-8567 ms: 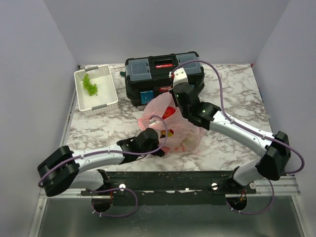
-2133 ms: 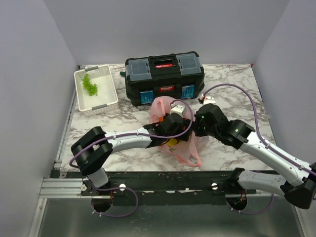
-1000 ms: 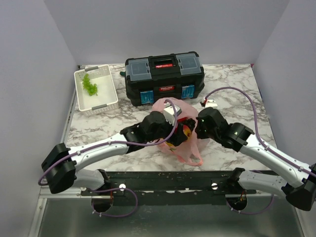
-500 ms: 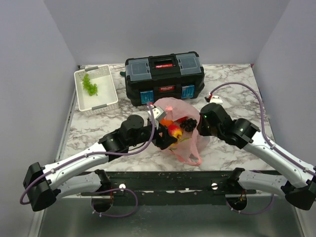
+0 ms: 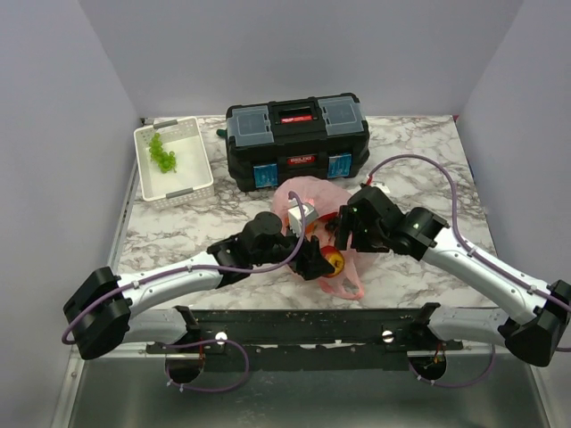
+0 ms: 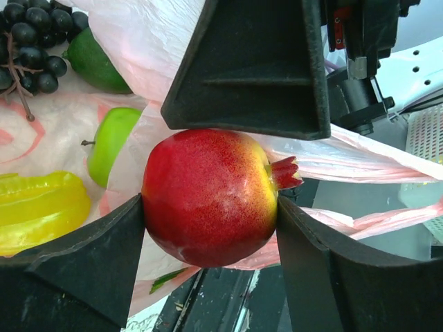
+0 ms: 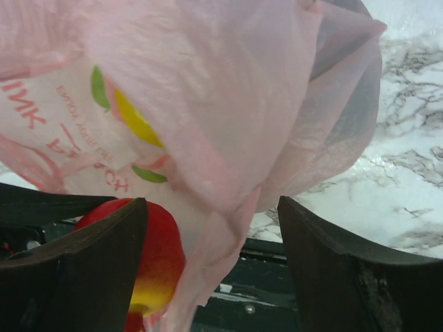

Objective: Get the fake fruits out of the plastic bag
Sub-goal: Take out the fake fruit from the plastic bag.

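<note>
Pink bag [image 5: 306, 190] by black toolbox [image 5: 296, 138]; red fruit [image 6: 208, 197] tight between left jaws; right jaws wide astride bag.

Our left arm [image 5: 169, 283] and right arm [image 5: 473, 272] are white shells with bulky black joints. Purple cables [image 5: 419, 160] trail along both, and our fingers [image 6: 256, 69] are matte black wedges.

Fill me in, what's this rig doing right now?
It is unloading fake fruit from the pink plastic bag. The left end effector is clamped on a red-and-yellow fruit at the bag's near edge. The right end effector is open, with bag film hanging between its fingers. Dark grapes, a green apple and a yellow fruit lie in the bag.
</note>
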`<state>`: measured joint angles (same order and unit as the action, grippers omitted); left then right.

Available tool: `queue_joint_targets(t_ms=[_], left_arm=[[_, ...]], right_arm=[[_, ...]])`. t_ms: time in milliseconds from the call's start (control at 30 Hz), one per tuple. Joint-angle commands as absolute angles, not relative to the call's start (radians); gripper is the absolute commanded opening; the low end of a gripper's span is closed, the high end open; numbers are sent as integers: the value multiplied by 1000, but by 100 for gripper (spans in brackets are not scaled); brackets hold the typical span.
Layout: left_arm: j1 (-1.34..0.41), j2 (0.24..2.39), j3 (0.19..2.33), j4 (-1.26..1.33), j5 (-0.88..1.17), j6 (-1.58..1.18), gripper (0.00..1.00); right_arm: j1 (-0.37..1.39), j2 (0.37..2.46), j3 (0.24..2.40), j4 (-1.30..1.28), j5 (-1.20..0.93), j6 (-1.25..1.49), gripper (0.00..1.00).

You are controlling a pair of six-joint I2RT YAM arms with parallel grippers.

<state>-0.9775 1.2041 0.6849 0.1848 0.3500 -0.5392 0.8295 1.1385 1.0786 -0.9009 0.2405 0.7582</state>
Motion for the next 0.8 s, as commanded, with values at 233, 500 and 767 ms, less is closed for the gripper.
queue_joint_targets(t_ms=[233, 500, 767], left_arm=[[-982, 1094, 684, 94, 204, -440, 6], [-973, 947, 715, -66, 45, -396, 0], [-957, 790, 818, -204, -125, -340, 0]], right_arm=[[831, 1153, 1039, -996, 157, 879, 71], [831, 1054, 902, -880, 167, 934, 35], [831, 986, 847, -886, 324, 1031, 1]])
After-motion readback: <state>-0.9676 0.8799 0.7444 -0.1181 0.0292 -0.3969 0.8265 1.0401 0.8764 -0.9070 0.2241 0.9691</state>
